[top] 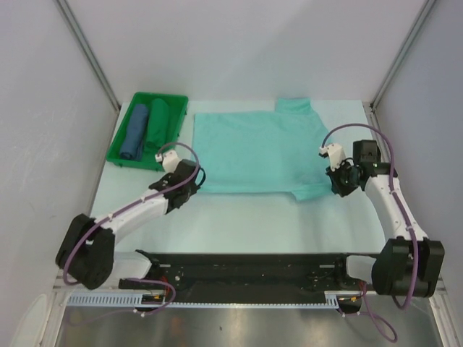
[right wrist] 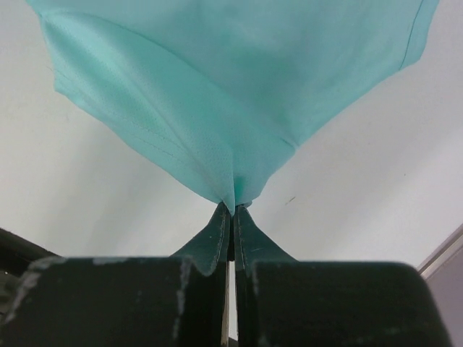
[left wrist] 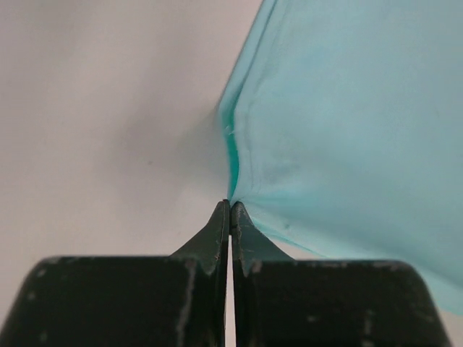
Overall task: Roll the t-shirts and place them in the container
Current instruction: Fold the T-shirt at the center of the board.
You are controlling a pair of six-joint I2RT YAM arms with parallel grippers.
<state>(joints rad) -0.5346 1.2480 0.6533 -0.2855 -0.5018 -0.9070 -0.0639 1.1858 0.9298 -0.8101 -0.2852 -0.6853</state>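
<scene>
Two grips, left fingers point(left wrist: 215, 235) and right fingers point(right wrist: 215, 235) clenched on soft turquoise t-shirt point(top: 253, 148) (thin, smooth)

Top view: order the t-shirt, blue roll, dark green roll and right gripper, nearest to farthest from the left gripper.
1. The t-shirt: its near left corner is pinched in the left gripper.
2. The dark green roll: right side of the tray.
3. The blue roll: left side of the tray.
4. The right gripper: far right, pinching the shirt too.
</scene>
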